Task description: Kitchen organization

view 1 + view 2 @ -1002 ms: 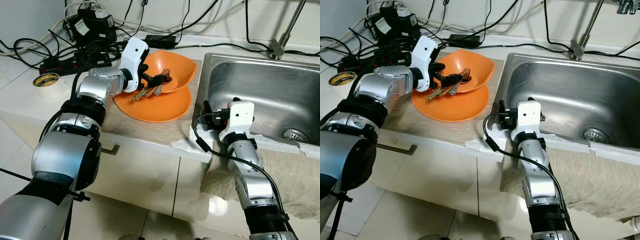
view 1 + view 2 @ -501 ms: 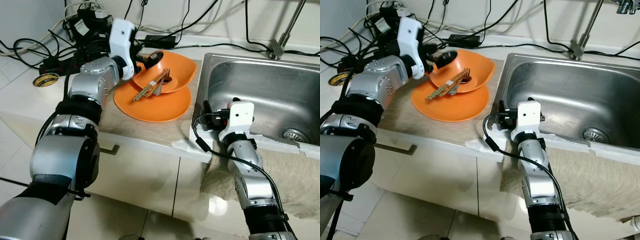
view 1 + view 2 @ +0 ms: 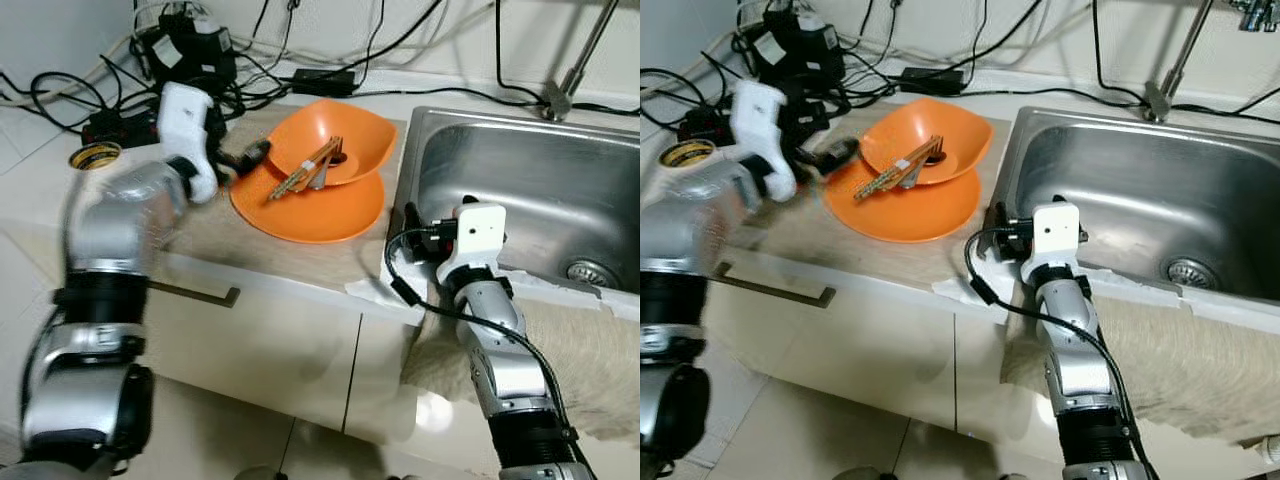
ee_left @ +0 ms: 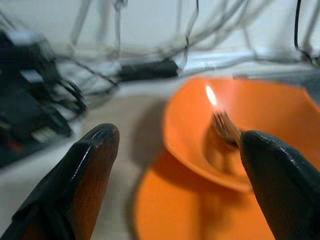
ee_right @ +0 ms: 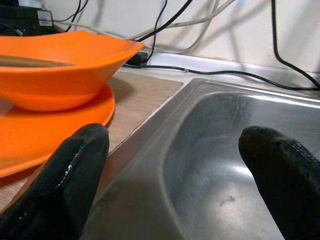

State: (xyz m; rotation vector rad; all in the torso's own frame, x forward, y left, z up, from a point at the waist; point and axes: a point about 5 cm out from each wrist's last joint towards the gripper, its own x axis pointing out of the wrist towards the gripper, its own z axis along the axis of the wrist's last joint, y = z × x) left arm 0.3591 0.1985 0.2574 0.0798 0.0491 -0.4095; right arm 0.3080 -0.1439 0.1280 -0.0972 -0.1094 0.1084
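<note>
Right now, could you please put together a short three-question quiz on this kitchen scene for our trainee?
1. True or false: the orange bowl sits on the orange plate.
2. What lies in the bowl? A) chopsticks and a fork B) a sponge C) a cup
3. Fill in: the right claw hangs open over the edge of the ____.

Key
1. True.
2. A.
3. Sink; the left claw is open, beside the dishes.
</note>
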